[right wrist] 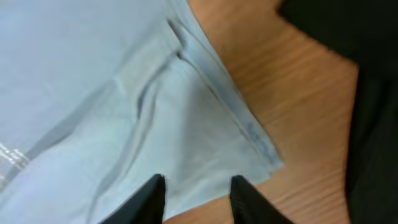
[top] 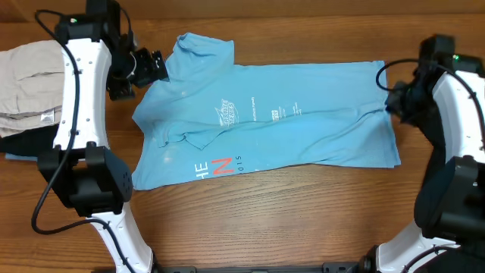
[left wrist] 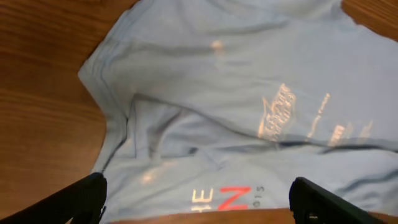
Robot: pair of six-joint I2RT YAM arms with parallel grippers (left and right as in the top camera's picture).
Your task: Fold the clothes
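Wooden table holds blue T-shirt (rumpled).

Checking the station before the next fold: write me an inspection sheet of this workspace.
Surface: wooden table, grain visible.
Job's things: light blue T-shirt spread out, wrinkled, lettering up.
Clutter: beige folded garment at the table's edge, apart from the shirt.
Claws: left claw wide open over the shirt's edge, holding nothing; right claw with jaws apart at a hem corner.
Cables: black cable looped along the left arm.
Surroundings: black cloth on the table to the right of the shirt.
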